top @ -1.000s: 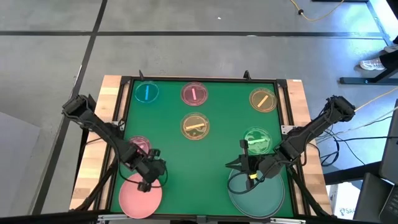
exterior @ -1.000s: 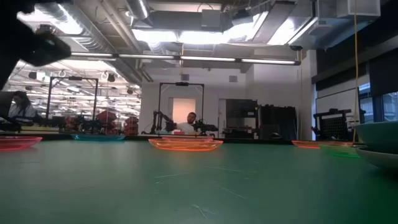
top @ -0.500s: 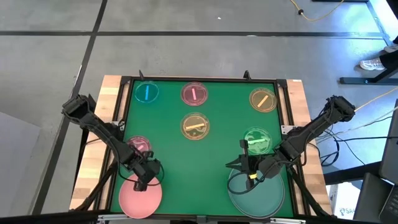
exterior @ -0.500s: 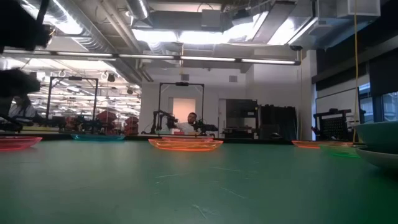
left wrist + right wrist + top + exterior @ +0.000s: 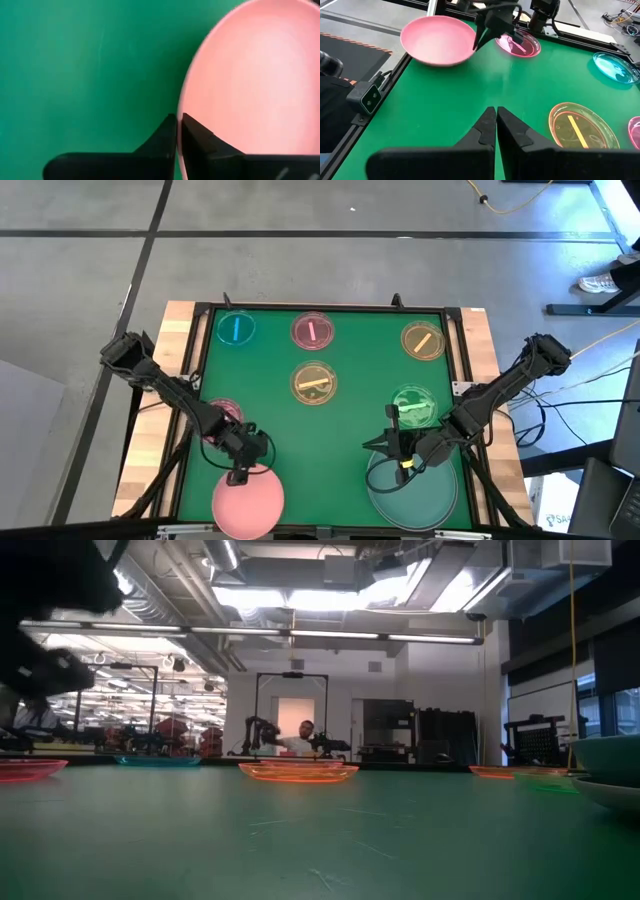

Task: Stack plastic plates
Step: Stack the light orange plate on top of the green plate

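Note:
My left gripper is near the table's near left corner, shut on the large pink plate. My right gripper is shut and touches nothing, above the mat by the far edge of the large teal plate, which sits in a grey-white plate. Small translucent plates rest flat on the mat: blue, pink, amber, yellow, green and another pink partly under my left arm. My left gripper pinches the pink plate's far rim, one finger on the inside of the rim and one on the outside. The fingers slant down from the far side. The plate is raised off the mat and hangs out from the fingers toward the near edge.
The green mat lies bare between the two arms. A black frame borders the mat, with wooden strips outside it. A person shows far off in the room behind the table.
My left gripper has shut on the pink plate's rim and has gone toward the table's right edge. The pink plate has shifted right with it, toward the near edge, and has come up off the mat.

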Robot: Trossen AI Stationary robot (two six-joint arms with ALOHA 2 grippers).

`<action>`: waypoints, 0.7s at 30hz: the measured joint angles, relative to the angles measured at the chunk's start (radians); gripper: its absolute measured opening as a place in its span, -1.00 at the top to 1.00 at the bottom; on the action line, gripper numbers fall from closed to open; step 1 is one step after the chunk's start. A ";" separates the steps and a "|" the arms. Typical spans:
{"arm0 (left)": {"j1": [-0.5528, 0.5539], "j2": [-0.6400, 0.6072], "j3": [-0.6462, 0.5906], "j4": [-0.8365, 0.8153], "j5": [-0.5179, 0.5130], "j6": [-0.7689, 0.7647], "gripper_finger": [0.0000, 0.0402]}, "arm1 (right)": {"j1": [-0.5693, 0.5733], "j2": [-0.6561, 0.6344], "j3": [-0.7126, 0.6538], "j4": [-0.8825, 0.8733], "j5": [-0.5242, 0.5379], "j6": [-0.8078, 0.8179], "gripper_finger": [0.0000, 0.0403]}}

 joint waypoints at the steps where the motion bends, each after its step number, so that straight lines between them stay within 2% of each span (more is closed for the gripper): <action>1: 0.011 0.000 0.016 -0.001 -0.011 0.007 0.96 | 0.000 0.000 0.000 0.000 0.000 0.000 0.96; 8: 0.092 0.000 0.105 0.027 -0.183 0.101 0.97 | 0.000 0.000 0.000 0.008 0.000 0.001 0.96; 13: 0.143 0.004 0.107 0.197 -0.321 0.171 0.95 | 0.000 0.000 0.000 0.048 0.000 0.003 0.96; 21: 0.232 0.134 0.108 0.504 -0.347 0.300 0.95 | 0.000 0.000 0.065 0.061 0.013 -0.003 0.96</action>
